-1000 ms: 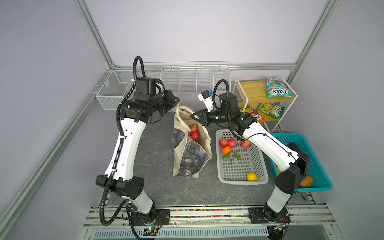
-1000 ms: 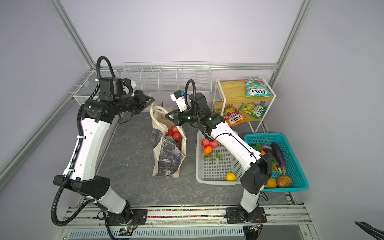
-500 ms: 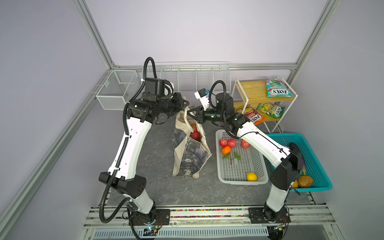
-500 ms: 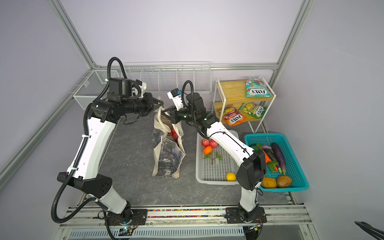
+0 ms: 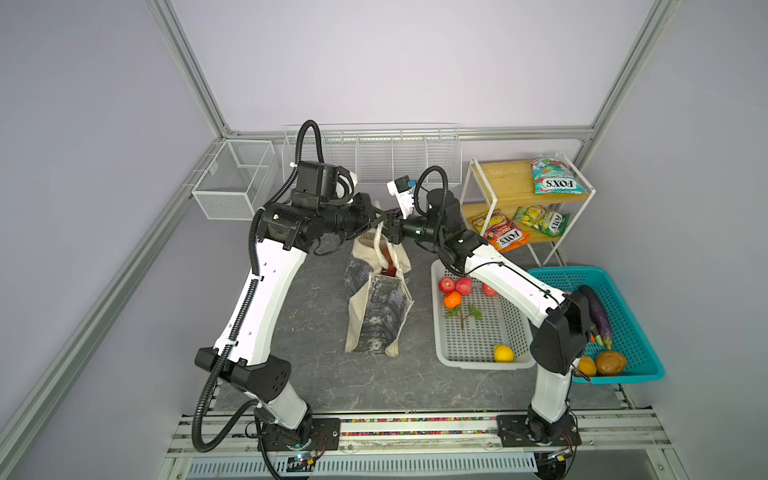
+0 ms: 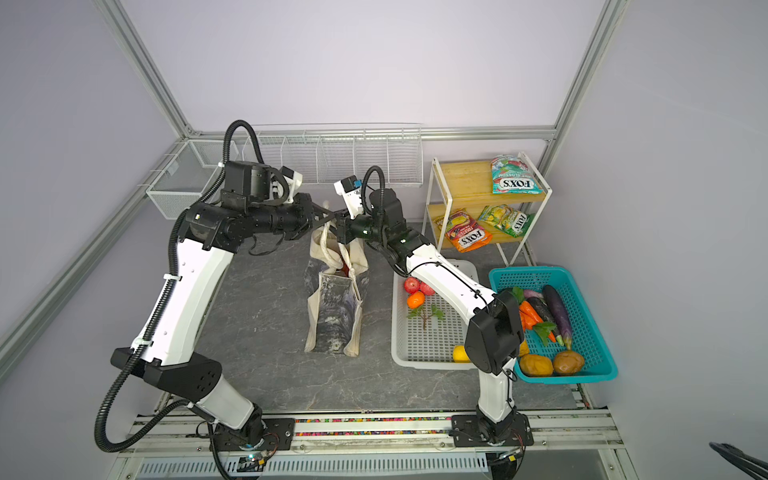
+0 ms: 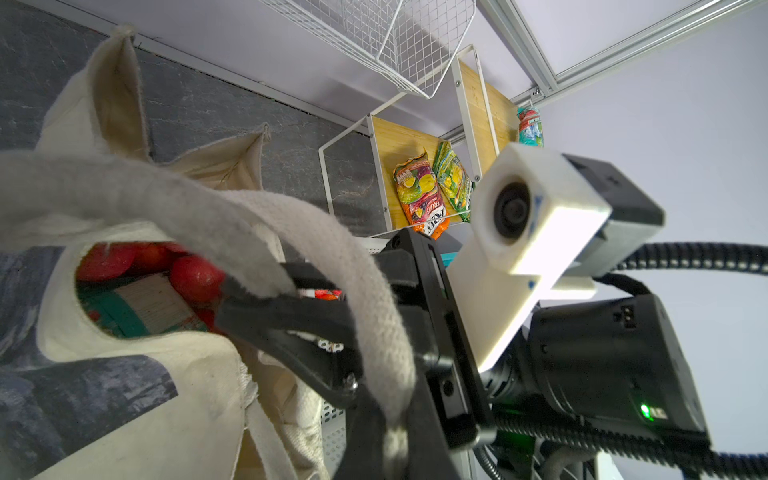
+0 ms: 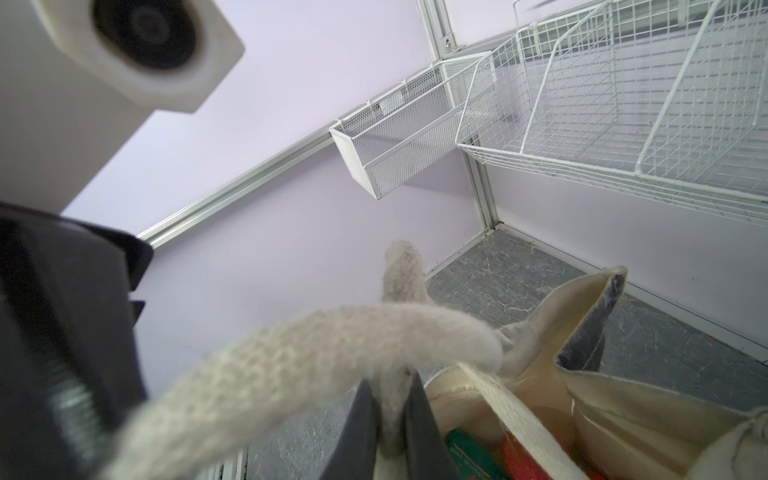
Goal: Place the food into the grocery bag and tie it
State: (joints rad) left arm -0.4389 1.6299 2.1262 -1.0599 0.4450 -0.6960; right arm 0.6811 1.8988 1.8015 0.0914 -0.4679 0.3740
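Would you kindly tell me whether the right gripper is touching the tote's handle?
Touching. The right wrist view shows the right gripper shut on the cream handle of the grocery bag, strap pinched between its fingers.

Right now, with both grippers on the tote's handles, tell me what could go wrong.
The left gripper and right gripper sit almost fingertip to fingertip above the grocery bag; crossing the handles could make them collide.
Each pinches one soft handle, which might slip free.
Red apples lie near the open mouth; a hard pull could tip the bag and spill them.
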